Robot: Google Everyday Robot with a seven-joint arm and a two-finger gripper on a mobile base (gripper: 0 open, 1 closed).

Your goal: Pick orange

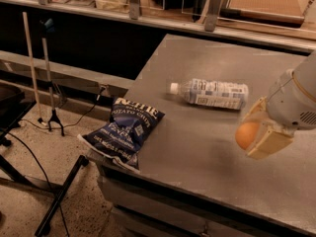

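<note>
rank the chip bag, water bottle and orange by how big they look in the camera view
1. chip bag: largest, though it lies near the camera.
2. water bottle: on its side, somewhat smaller.
3. orange: clearly smallest, held in the gripper at the right.

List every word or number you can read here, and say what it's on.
"POTATO CHIPS": on the blue chip bag.
"KETTLE", most likely: above it on the same bag, first letter unclear.
Water bottle label: print too blurred to read.
Claw, at right, gripping the orange: no text on either.
</note>
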